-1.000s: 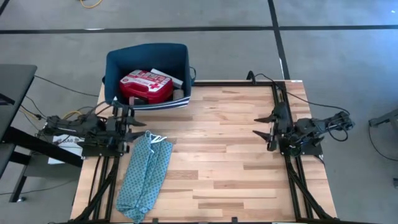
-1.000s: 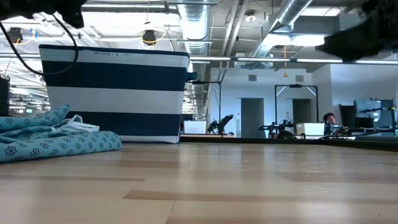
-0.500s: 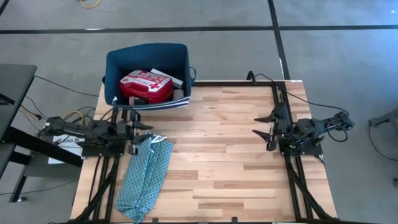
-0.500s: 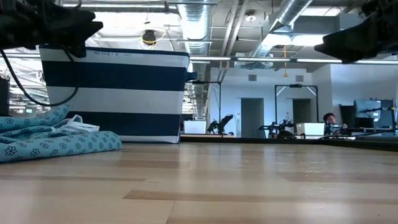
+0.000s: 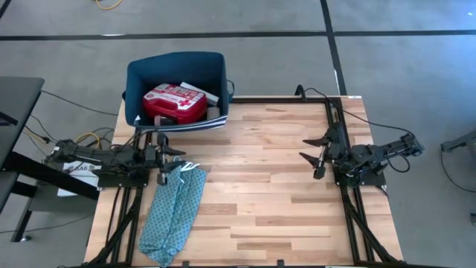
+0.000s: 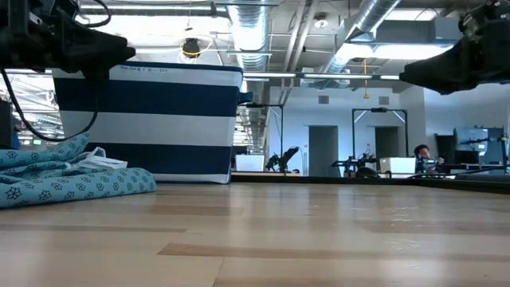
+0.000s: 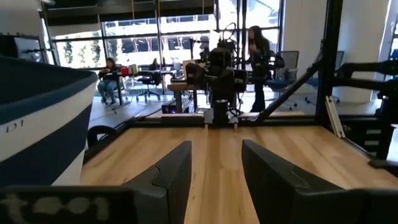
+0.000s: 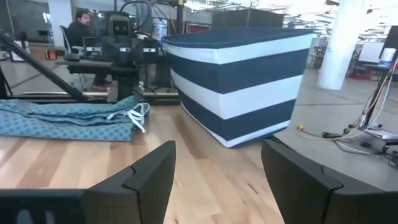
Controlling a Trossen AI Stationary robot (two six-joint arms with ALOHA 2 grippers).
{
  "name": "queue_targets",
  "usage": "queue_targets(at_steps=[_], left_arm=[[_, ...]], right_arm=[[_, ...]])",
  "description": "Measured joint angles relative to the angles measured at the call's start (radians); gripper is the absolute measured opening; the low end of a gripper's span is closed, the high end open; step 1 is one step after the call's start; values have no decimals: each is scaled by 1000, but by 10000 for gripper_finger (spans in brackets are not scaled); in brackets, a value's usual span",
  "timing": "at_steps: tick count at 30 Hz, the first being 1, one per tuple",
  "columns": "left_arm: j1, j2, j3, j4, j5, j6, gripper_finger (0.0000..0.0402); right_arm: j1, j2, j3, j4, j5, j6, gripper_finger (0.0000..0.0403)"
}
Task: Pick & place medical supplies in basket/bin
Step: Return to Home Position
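Since a moment ago the left gripper [image 5: 171,158] has slid forward from the left edge of the tabletop [image 5: 268,193]. It now hovers level over the far end of the teal cloth [image 5: 175,208], its fingers [image 7: 171,180] spread apart and holding nothing. Opposite, the right gripper [image 5: 311,158] has eased slightly inward from the right edge, arm folded low, fingers likewise parted and empty. Farther back, at the far left corner, the navy bin [image 5: 137,82] stands upright. The red first-aid case [image 5: 175,103] lies inside it beside a pale box [image 5: 204,94].
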State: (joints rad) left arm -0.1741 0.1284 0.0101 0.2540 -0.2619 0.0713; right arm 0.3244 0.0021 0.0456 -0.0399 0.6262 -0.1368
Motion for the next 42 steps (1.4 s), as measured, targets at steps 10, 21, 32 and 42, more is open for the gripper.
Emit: queue_targets(at_steps=[10,21,32,42], left_arm=[[0,0,-2,-72,-13,6,130],[0,4,5,-190,-13,5,130],[0,4,8,-200,-13,3,130],[0,4,9,-203,-13,-26,130]], right_arm=[[0,12,0,-8,-217,-47,233],[2,20,0,-18,-333,28,233],[0,25,0,-18,-330,271,233],[2,24,-5,89,-423,110,233]])
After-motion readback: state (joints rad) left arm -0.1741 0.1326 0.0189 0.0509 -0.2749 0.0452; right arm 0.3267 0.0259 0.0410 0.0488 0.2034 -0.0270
